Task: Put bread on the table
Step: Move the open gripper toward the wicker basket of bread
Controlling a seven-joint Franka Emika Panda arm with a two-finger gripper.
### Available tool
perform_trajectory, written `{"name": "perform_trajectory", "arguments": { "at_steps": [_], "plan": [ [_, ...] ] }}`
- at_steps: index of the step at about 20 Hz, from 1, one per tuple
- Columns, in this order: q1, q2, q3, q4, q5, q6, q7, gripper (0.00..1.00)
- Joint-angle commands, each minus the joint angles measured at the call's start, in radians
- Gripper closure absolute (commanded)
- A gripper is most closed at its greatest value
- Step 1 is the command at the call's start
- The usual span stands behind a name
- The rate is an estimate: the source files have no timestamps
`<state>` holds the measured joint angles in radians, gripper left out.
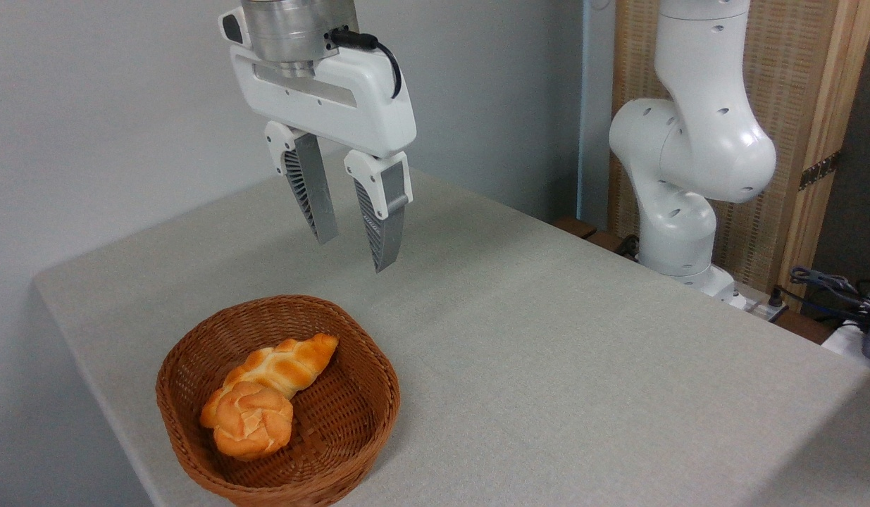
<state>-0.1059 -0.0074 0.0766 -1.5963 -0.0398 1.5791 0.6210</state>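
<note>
Hanging above the worktop (547, 338), the pincer (353, 243) pointed downward with its two ribbed grey fingers (315, 190) held apart, a clear gap between the tips and nothing gripped. It sat in the air well clear of the wicker basket (364, 422), offset up and slightly right of the basket's far rim. A black cable ran from the metal wrist over the white pincer body. The basket stood near the front left corner of the worktop. Inside it lay the bread (250, 421), a round golden-orange bun with a knotted, cracked top, resting on the basket floor toward the near-left side. Touching it on the far side was a long braided loaf (290, 365), its pointed end angled up to the right against the basket's inner wall. The robot arm base (678, 211), white and jointed, stood beyond the worktop's right edge, with a wooden panel (808, 105) behind it and loose cables (829, 285) at the far right.
</note>
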Motion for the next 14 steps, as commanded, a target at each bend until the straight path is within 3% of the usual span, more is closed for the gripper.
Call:
{"name": "perform_trajectory", "arguments": {
  "at_steps": [1, 14],
  "plan": [
    [0.002, -0.011, 0.006, 0.009, 0.001, -0.028, 0.019, 0.0],
    [-0.001, -0.003, -0.003, 0.004, 0.0, 0.008, 0.017, 0.0]
  ]
}}
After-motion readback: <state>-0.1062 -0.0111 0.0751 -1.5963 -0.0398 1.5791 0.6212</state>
